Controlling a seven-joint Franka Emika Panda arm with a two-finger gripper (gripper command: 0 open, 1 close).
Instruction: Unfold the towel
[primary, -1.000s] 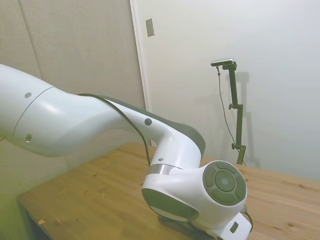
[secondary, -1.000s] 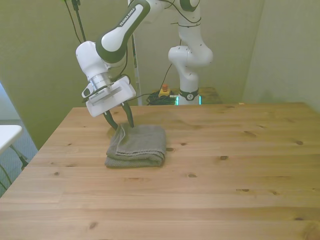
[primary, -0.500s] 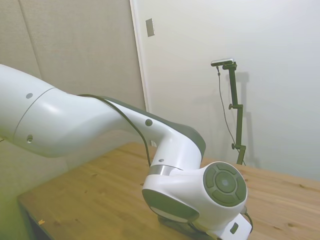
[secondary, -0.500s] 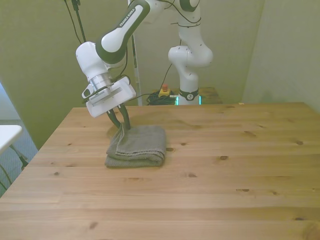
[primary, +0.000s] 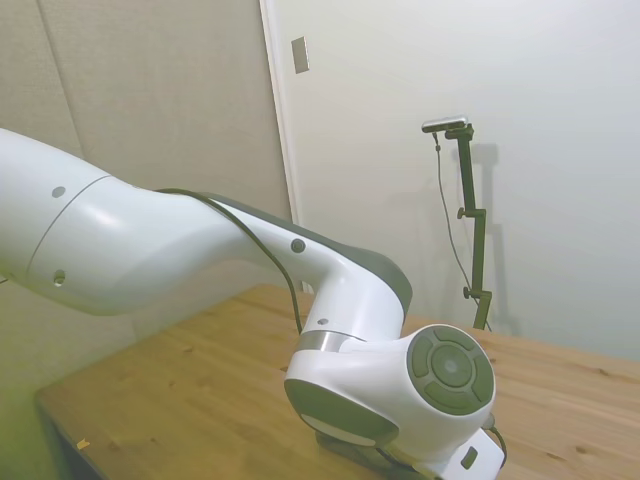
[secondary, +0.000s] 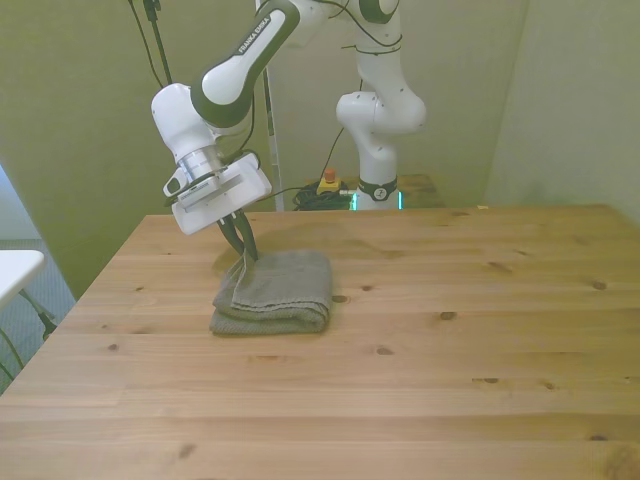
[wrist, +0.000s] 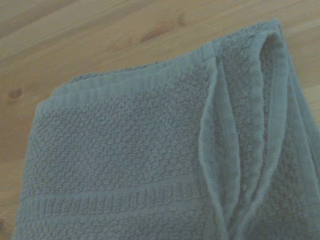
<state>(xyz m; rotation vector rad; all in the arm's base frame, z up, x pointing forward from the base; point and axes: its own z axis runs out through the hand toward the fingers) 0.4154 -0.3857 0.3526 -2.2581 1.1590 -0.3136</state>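
The grey-green towel (secondary: 275, 291) lies folded on the wooden table (secondary: 420, 340) toward the front view's left. My gripper (secondary: 243, 252) hangs over the towel's far corner on the front view's left, shut on that corner of the top layer. The wrist view shows the towel (wrist: 130, 165) from close by, with a hemmed edge lifted into a narrow loop. In the side view the white arm (primary: 380, 370) fills part of the frame and hides both towel and gripper.
The robot base (secondary: 378, 110) stands behind the table's far edge with a red and yellow button box (secondary: 328, 183) beside it. The table's edge on the front view's left (secondary: 95, 290) is close to the towel.
The fingers have come together on the towel's far corner, from clearly apart a second ago to shut now. The arm itself has barely moved.
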